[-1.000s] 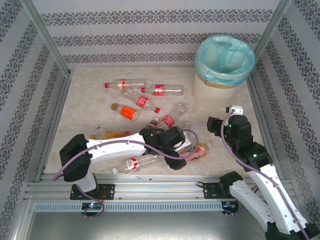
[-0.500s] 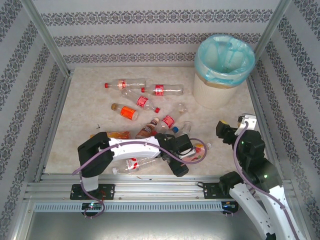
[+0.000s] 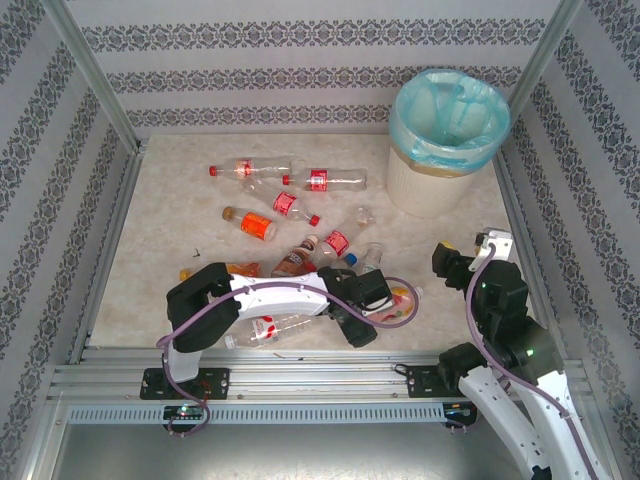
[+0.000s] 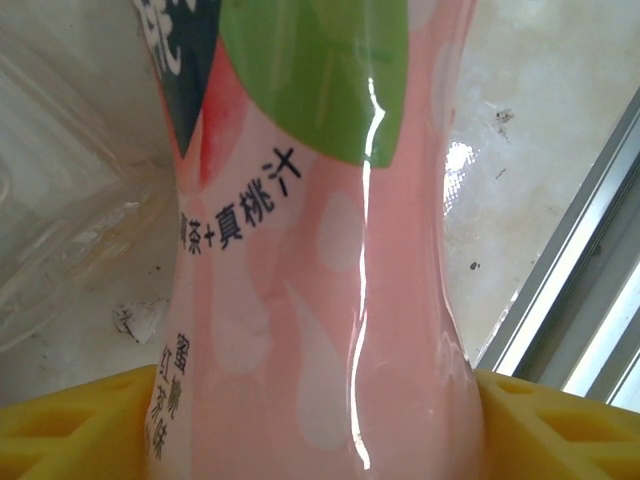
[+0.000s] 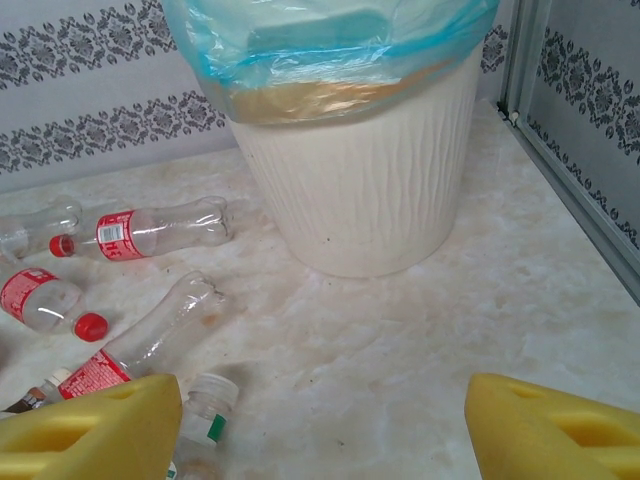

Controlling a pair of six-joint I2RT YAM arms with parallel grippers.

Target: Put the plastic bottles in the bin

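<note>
Pink-labelled bottle [image 4: 330, 250] lies near the table's [image 3: 160, 230] front edge, the left pincer [image 4: 320, 420] closing round its waist, pads [image 4: 60, 430] on both sides, probably to lift it. Other bottles [image 3: 318, 181] lie scattered behind. Bin [image 3: 430, 188] stands far right; right pincer [image 5: 320, 420], wide open and empty, faces it. A second ago the left jaws stood wider and the right arm reached farther forward.

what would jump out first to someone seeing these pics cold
The big cream bin with its blue liner, at the table's far right corner. Then the bottles strewn across the middle and left of the table. Near the front edge, the left claw has a pink bottle between its yellow fingers.
</note>
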